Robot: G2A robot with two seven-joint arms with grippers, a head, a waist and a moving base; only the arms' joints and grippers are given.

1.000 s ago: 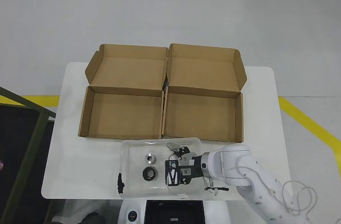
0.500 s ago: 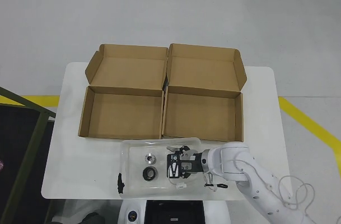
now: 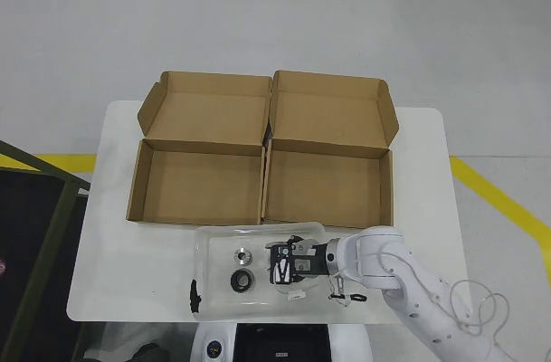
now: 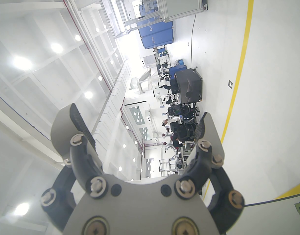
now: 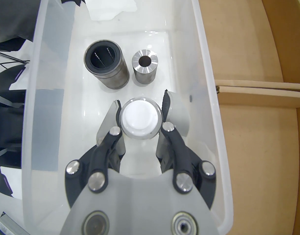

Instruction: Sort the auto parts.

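Gripping white-capped cylinder (image 5: pixel 140 121) from both sides, right claw (image 5: pixel 140 106) sits inside clear bin (image 5: pixel 203 74). Black sleeve (image 5: pixel 105 64) and steel bushing (image 5: pixel 145 65) stand just ahead of claw, apart. Bin walls flank claw, room either side. Left claw (image 4: pixel 139 113) gapes wide, holding nothing.

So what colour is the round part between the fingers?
The round part: white top, silver rim; right wrist view.

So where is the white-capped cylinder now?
In the right wrist view, the white-capped cylinder stands in the clear bin, between the fingers of the right pincer, just beside the small metal sleeve.
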